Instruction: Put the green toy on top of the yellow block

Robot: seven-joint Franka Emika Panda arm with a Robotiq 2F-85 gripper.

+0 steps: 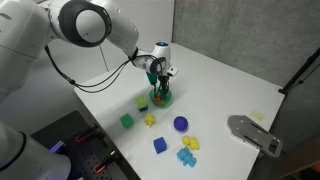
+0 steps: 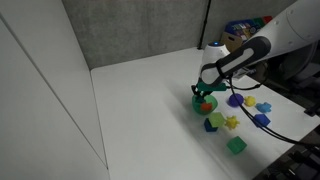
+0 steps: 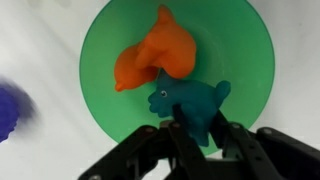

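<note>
The green toy (image 3: 195,100), orange toy (image 3: 160,55) and green bowl (image 3: 100,115) look like smooth, matt plastic.

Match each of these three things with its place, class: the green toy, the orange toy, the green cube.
Things:
1. green toy
2. orange toy
3. green cube

Places:
a. on the table, outside the bowl
b. in the bowl, clear of the fingers
c. in the bowl, between the fingers

Pairs: 1-c, 2-b, 3-a
</note>
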